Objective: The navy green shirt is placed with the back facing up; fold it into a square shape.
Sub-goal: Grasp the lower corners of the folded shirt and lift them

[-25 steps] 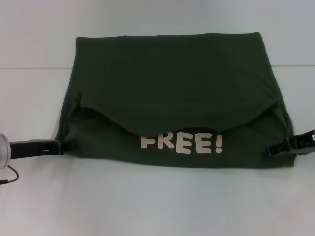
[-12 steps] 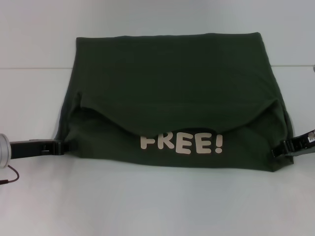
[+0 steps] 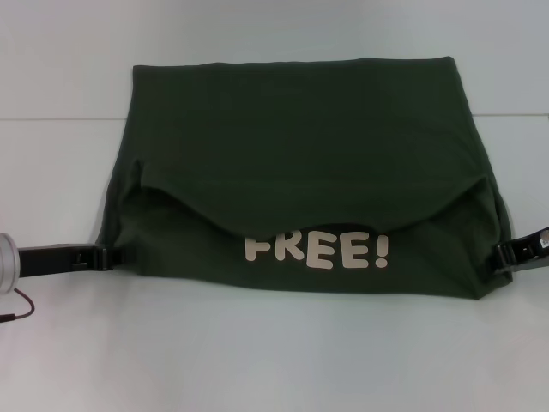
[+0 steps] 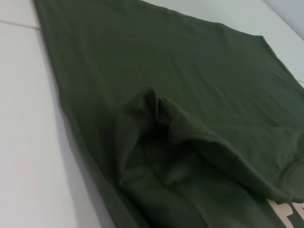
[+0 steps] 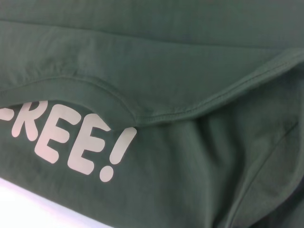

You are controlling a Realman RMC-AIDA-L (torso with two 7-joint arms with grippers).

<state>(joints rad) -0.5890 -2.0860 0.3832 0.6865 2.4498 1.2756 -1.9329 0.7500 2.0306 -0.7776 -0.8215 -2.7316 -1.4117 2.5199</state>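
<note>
Head view has the shirt [image 3: 300,172] spread across the white table [image 3: 274,352], already folded once so a curved hem flap hangs over the white "FREE!" print [image 3: 316,251] near the front edge. The left gripper [image 3: 103,257] sits low at the shirt's front-left corner and the right gripper [image 3: 506,254] at the front-right corner, both right at the cloth's edge. Honestly I can't tell how far either set of fingers is open or whether they've got fabric pinched; the tips are dark against dark cloth, and neither wrist view shows its own fingers.

My guess is the step is grabbing both front corners for the next fold. To do it well I'd take all the layers at each corner, not just the top one, lift both sides evenly, and carry the edge straight back so the fold line stays parallel to the far edge. Uneven lift would skew the square.

Material-wise it's soft matte olive knit, limp and drapey. The left wrist view shows bunched layers with deep creases by that corner, so layers could slip apart. The right wrist view shows a stitched hem along the flap and flat, rubbery-looking lettering. Overall outline is a rough trapezoid, wider at the front.
</note>
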